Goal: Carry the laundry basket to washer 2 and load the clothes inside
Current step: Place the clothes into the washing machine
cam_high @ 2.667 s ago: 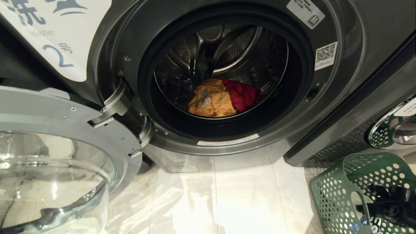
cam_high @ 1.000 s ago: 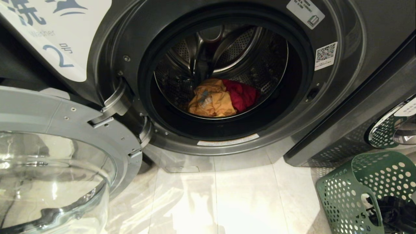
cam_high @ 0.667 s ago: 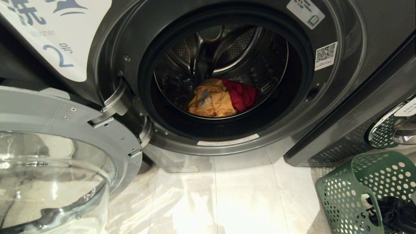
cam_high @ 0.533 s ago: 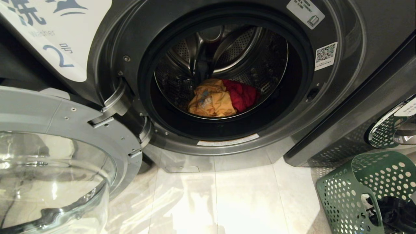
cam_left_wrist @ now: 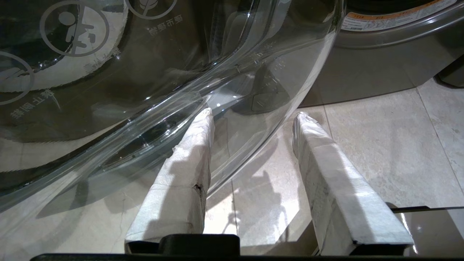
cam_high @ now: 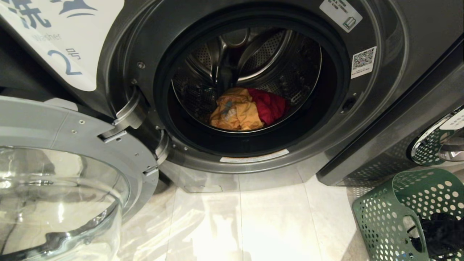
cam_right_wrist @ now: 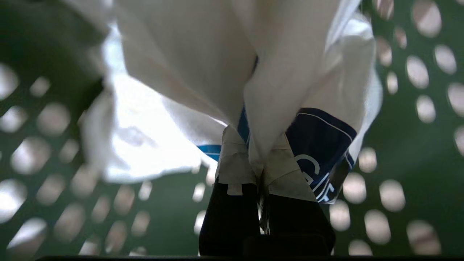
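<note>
Glossy glass door (cam_high: 54, 203); perforated plastic basket (cam_high: 384, 217).

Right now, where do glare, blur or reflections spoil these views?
Head view: bright glare on the floor tiles, and the drum is dim. Left wrist view: reflections streak the glass door. Right wrist view: the laundry basket wall is out of focus and the white garment is overexposed.
</note>
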You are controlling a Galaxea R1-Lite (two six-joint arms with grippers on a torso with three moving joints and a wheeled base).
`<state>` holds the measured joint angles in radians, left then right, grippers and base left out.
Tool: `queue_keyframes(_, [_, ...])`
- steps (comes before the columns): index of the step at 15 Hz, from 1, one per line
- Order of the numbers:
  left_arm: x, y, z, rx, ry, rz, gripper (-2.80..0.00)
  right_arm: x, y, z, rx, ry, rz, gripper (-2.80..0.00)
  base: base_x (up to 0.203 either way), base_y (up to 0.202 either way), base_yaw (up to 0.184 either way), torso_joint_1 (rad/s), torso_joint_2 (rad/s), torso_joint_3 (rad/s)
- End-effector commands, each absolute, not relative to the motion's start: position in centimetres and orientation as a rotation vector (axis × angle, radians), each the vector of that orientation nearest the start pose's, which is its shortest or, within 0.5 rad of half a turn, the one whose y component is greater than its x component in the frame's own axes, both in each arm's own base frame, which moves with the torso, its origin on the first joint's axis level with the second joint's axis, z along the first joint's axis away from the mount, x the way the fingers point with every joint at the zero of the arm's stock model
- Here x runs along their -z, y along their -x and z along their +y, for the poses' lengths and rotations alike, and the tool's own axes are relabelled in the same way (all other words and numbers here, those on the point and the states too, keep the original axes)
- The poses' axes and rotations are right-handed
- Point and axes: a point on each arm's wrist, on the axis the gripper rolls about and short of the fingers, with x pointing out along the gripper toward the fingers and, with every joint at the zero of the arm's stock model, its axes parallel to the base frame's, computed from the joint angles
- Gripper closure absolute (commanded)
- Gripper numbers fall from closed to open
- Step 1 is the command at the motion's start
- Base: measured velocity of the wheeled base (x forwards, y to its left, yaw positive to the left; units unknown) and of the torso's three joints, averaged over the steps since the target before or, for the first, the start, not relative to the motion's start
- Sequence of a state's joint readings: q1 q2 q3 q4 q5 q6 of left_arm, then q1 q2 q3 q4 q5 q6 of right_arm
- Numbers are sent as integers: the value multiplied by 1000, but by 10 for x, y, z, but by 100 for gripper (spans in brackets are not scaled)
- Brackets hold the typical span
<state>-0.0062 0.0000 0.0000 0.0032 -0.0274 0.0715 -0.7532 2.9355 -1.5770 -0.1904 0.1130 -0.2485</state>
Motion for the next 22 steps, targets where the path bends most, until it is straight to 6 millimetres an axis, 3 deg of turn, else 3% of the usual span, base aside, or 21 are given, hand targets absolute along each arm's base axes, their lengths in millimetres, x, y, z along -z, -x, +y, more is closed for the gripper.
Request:
queue_keyframes(1, [-75,23,0,34,-72,2,0,136,-326,-304,421,-285,1136,0,0,0,0,0,0,0])
queue_keyframes(3, [-75,23,0,34,-72,0,0,85,-316,-296,416,-302,1163,0,0,0,0,0,0,0])
queue_keyframes(8, [-75,23,0,34,-72,1,0,-78,-275,-263,447,-273,1092,0,0,0,0,0,0,0])
queue_keyframes(10, [-75,23,0,34,-72,2,0,-141,-243,-239,481,-238,1017,0,0,0,0,0,0,0])
queue_keyframes(13, [-75,23,0,34,-72,2,0,-217,-188,-199,547,-151,868,0,0,0,0,0,0,0])
queue_keyframes(16, [-75,23,0,34,-72,2,0,-272,-127,-138,537,-20,763,0,0,0,0,0,0,0])
queue_keyframes(18, [-75,23,0,34,-72,2,0,-293,-87,-86,437,61,712,0,0,0,0,0,0,0])
queue_keyframes(20, [-75,23,0,34,-72,1,0,-303,-59,-39,212,149,651,0,0,0,0,0,0,0])
queue_keyframes(22, [-75,23,0,34,-72,2,0,-310,-47,-12,-101,254,587,0,0,0,0,0,0,0])
